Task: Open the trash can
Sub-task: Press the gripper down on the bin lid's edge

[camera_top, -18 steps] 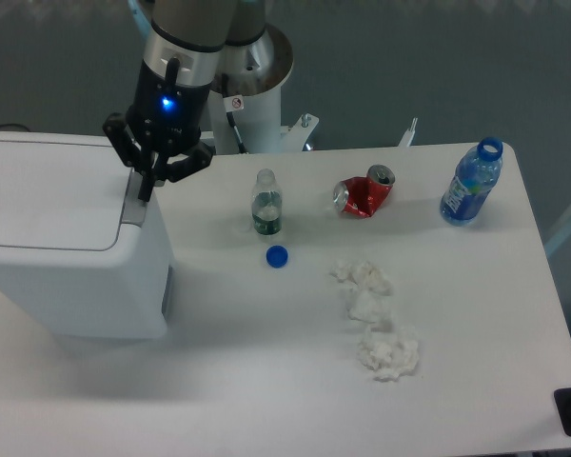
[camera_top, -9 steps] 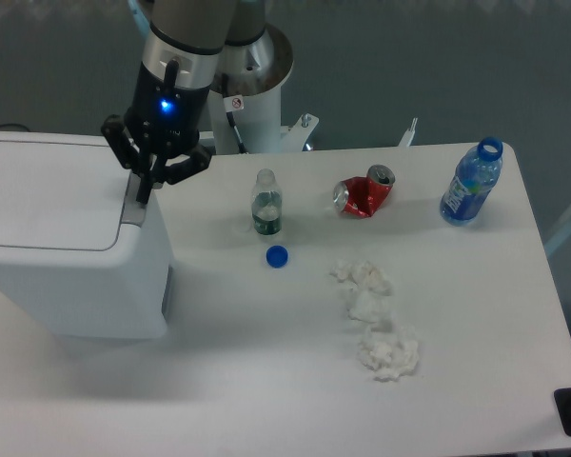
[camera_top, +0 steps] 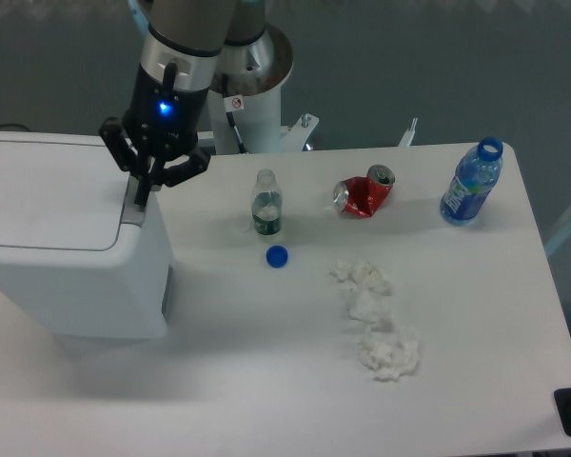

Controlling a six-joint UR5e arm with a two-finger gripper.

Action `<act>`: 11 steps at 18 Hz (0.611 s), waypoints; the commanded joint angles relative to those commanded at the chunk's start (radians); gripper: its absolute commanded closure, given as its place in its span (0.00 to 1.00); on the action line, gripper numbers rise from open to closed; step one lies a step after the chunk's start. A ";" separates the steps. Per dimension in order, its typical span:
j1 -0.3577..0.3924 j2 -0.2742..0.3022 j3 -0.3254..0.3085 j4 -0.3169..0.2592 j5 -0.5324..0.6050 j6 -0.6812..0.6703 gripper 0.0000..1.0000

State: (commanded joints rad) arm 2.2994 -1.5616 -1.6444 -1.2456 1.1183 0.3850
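Note:
The trash can (camera_top: 67, 243) is a large white boxy bin at the left of the table, with its flat lid down. A grey push-bar (camera_top: 133, 211) runs along its right rim. My gripper (camera_top: 143, 197) hangs right over that bar, pointing down, with its black fingers drawn together to a narrow tip that touches or nearly touches the bar. Nothing is held between the fingers.
A small clear bottle without cap (camera_top: 266, 204) stands mid-table, and a blue cap (camera_top: 277, 255) lies in front of it. A crushed red can (camera_top: 364, 193), a blue water bottle (camera_top: 472, 183) and several wads of white tissue (camera_top: 376, 319) lie to the right.
The gripper has hardly moved over the push-bar. The lid has stayed down.

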 joint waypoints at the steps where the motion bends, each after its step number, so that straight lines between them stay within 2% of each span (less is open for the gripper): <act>1: 0.000 0.000 0.000 0.000 0.000 0.000 1.00; 11: 0.000 -0.002 0.000 0.000 0.000 0.000 1.00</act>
State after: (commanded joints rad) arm 2.2994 -1.5631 -1.6444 -1.2456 1.1183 0.3850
